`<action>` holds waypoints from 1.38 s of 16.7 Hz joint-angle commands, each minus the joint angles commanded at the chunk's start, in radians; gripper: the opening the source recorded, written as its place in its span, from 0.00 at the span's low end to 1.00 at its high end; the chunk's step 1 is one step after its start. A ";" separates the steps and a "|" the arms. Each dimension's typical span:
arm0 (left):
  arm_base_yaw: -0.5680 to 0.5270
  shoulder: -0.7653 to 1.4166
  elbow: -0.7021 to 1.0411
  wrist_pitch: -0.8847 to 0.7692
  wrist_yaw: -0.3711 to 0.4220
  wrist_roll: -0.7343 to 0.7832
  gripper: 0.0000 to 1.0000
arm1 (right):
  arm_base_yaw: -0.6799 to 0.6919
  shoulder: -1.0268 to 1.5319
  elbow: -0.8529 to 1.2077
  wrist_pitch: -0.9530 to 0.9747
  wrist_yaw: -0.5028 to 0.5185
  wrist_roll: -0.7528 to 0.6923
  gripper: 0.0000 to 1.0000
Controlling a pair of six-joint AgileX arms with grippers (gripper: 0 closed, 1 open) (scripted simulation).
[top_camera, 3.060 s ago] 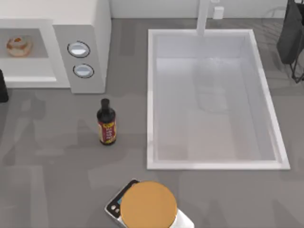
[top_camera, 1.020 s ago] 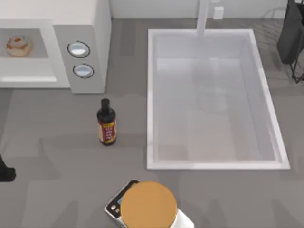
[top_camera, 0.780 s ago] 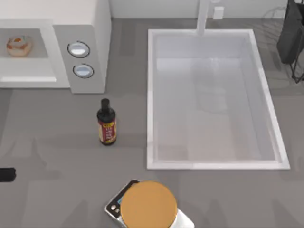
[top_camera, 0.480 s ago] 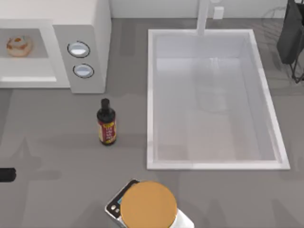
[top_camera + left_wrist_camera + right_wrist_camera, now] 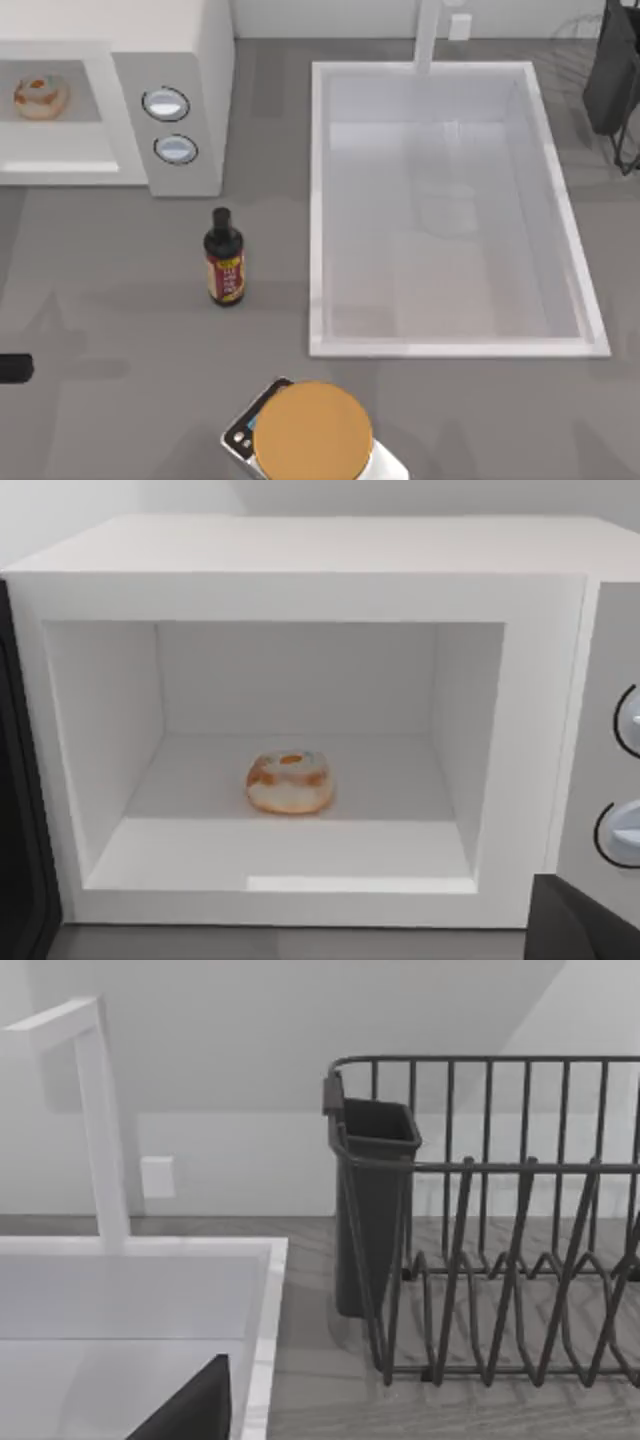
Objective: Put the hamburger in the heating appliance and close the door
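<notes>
The hamburger [image 5: 40, 97] [image 5: 290, 781], a small tan bun with reddish-orange bits, lies on the floor of the white microwave's [image 5: 170, 40] grey cavity [image 5: 300, 700] at the table's back left. The cavity stands uncovered. In the left wrist view a dark upright strip [image 5: 18, 860], perhaps the swung-out door, runs along one side of the opening. My left gripper [image 5: 12, 368] is a black stub at the table's left edge, well in front of the microwave and facing its opening. Nothing is held in it. My right gripper [image 5: 190, 1412] is out of the top view, facing the sink's back right.
A dark sauce bottle [image 5: 224, 258] stands in front of the two knobs [image 5: 166, 103]. A white sink basin [image 5: 318, 210] with a faucet [image 5: 100, 1120] fills the middle and right. A large tan-orange disc [image 5: 312, 432] sits at the front edge. A dark dish rack [image 5: 500, 1220] stands at the back right.
My left arm has drawn back along the table's left edge, from just in front of the microwave toward the table's front. The hamburger has stayed in the cavity.
</notes>
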 joint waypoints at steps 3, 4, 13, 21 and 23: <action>0.064 0.031 0.009 0.023 0.068 0.001 0.00 | 0.000 0.000 0.000 0.000 0.000 0.000 1.00; 0.096 0.047 0.014 0.033 0.102 0.001 0.00 | 0.000 0.000 0.000 0.000 0.000 0.000 1.00; 0.226 0.105 0.027 0.075 0.226 0.002 0.00 | 0.000 0.000 0.000 0.000 0.000 0.000 1.00; 0.361 -0.123 -0.010 -0.114 0.365 -0.001 0.00 | 0.000 0.000 0.000 0.000 0.000 0.000 1.00; 0.380 -0.159 -0.014 -0.146 0.380 -0.002 0.00 | 0.000 0.000 0.000 0.000 0.000 0.000 1.00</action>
